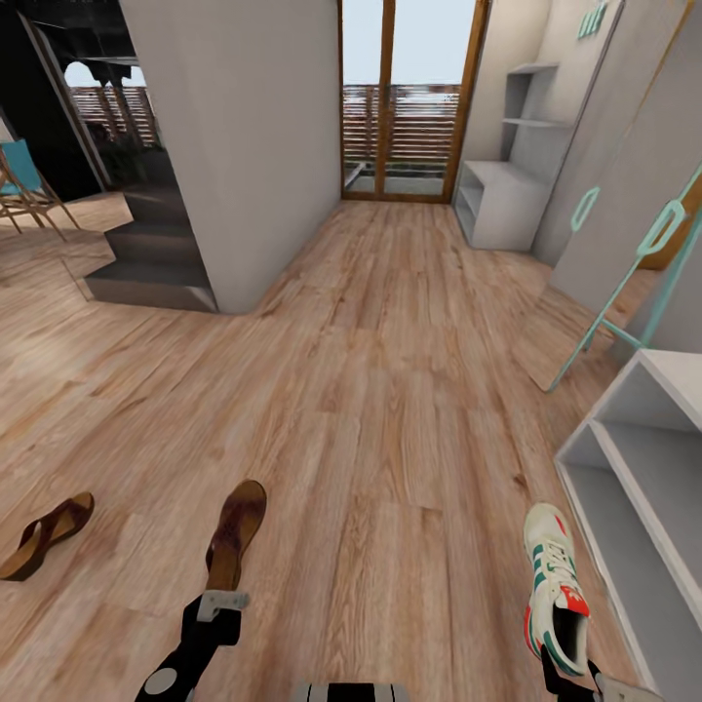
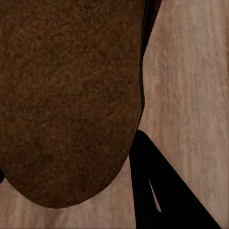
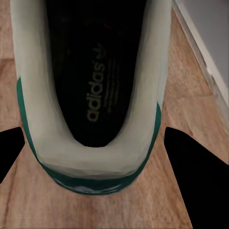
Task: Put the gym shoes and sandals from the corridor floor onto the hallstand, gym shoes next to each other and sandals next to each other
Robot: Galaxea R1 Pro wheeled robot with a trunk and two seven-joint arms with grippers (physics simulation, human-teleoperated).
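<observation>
Gym shoe (image 1: 554, 583) lies on the corridor floor (image 1: 390, 409) just ahead of the right end effector (image 1: 570, 682), toe pointing away, heel nearest; the fingers (image 3: 200, 176) are spread either side of the heel. Hallstand (image 1: 634, 487) stands just to its right. Left end effector (image 1: 222, 604) meets the near end of a sandal (image 1: 237, 531); its grip I cannot tell. Another sandal (image 1: 47, 536) lies further left.

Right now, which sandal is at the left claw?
The sandal lying flat, sole down, directly ahead of the left claw. The other sandal sits apart near the head view's left edge, also sole down.
</observation>
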